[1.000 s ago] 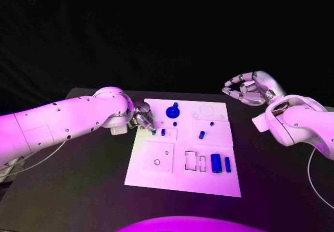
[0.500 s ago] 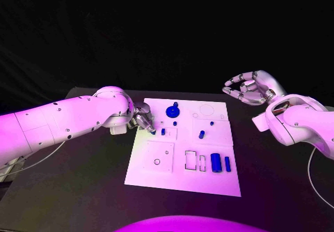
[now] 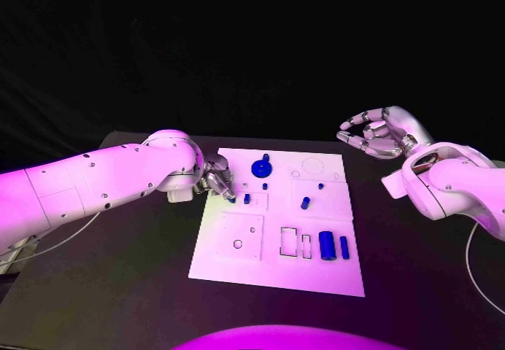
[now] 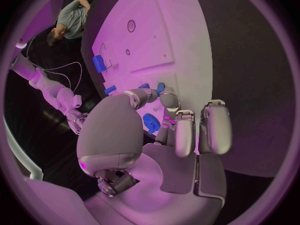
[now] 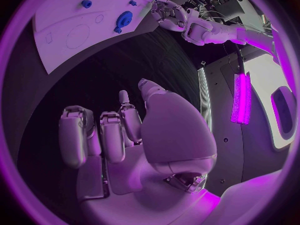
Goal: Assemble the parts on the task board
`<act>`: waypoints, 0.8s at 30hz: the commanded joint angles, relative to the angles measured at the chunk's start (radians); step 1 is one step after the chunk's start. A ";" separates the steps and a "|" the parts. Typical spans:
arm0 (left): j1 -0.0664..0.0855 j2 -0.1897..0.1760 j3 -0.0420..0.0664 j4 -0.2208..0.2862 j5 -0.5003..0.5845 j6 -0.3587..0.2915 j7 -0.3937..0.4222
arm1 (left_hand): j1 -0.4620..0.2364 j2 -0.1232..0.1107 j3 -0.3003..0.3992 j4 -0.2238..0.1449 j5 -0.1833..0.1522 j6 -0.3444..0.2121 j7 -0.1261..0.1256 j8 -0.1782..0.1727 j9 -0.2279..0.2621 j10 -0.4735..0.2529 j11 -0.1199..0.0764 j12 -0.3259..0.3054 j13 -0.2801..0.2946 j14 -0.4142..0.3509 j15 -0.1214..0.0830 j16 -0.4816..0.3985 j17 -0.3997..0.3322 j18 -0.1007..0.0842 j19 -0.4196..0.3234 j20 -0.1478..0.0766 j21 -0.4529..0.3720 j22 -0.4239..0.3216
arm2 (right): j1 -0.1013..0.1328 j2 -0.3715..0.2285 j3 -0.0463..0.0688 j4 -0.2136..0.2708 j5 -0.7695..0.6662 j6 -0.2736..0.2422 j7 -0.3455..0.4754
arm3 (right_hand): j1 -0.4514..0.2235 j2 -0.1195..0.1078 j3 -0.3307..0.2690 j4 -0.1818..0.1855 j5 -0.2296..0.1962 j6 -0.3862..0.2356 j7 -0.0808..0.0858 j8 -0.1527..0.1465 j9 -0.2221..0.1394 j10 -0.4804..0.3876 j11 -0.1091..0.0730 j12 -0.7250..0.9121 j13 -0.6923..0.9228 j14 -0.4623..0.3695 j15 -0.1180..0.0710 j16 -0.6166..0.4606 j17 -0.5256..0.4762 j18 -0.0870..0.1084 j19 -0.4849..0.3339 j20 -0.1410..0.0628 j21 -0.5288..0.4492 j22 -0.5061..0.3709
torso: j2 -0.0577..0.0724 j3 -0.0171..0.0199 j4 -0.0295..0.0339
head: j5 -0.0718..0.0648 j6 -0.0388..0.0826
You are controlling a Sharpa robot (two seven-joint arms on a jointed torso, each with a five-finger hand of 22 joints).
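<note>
Parts, about seven smooth blue pieces including one round gear (image 3: 260, 169), sit on the flat white task board (image 3: 242, 270); left hand (image 3: 218, 181) pinches one at its edge, right hand (image 3: 376, 134) curls empty beside it.

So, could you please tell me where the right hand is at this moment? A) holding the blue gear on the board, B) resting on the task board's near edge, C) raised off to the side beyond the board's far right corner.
C: the right hand is raised past the far right corner of the task board, touching no part.
</note>
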 commanded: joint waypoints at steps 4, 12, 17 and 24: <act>-0.003 0.016 -0.006 -0.001 0.001 0.033 -0.007 | -0.002 0.009 0.190 -0.188 0.006 0.008 -0.003 0.004 -0.003 0.013 -0.001 0.012 0.009 0.097 -0.008 0.004 0.234 -0.004 0.005 -0.003 0.004 0.001 | -0.001 -0.001 0.000 0.002 -0.003 0.007 0.008 | -0.012 -0.001 0.005 -0.001 0.003 -0.003 -0.005 0.005 -0.001 -0.004 0.001 -0.005 0.044 0.071 -0.008 -0.006 0.120 0.006 0.011 -0.004 -0.004 0.135 | 0.001 0.0008 -0.0016 | 0.000 -0.001; -0.003 0.028 -0.013 -0.010 0.007 0.047 -0.018 | -0.031 0.011 0.165 -0.174 0.003 0.018 -0.013 0.011 0.004 0.034 -0.008 0.025 0.030 0.099 -0.012 0.008 0.240 -0.006 0.007 -0.004 0.008 0.008 | -0.001 -0.002 0.000 0.003 -0.003 0.007 0.008 | -0.012 -0.001 0.005 -0.001 0.003 -0.003 -0.005 0.005 -0.001 -0.004 0.001 -0.005 0.044 0.071 -0.008 -0.006 0.120 0.006 0.011 -0.004 -0.004 0.135 | 0.000 0.0014 -0.0010 | -0.002 -0.005; -0.003 0.033 -0.014 -0.014 0.008 0.047 -0.022 | -0.044 0.015 0.153 -0.165 0.001 0.021 -0.017 0.014 0.008 0.040 -0.011 0.029 0.037 0.100 -0.015 0.009 0.243 -0.006 0.008 -0.006 0.009 0.010 | -0.001 -0.002 0.000 0.003 -0.003 0.006 0.008 | -0.012 -0.001 0.005 -0.001 0.003 -0.003 -0.005 0.005 -0.001 -0.004 0.001 -0.005 0.044 0.071 -0.008 -0.006 0.120 0.006 0.011 -0.004 -0.004 0.135 | 0.000 0.0005 -0.0006 | -0.003 -0.006; -0.003 0.035 -0.015 -0.017 0.008 0.045 -0.024 | -0.051 0.018 0.144 -0.160 -0.001 0.024 -0.021 0.017 0.010 0.045 -0.014 0.031 0.041 0.101 -0.017 0.011 0.246 -0.007 0.010 -0.008 0.010 0.014 | -0.001 -0.002 0.000 0.002 -0.003 0.006 0.008 | -0.012 -0.001 0.005 -0.001 0.003 -0.003 -0.005 0.005 -0.001 -0.004 0.001 -0.005 0.044 0.071 -0.008 -0.006 0.120 0.006 0.011 -0.004 -0.004 0.135 | 0.000 0.0006 -0.0006 | -0.004 -0.005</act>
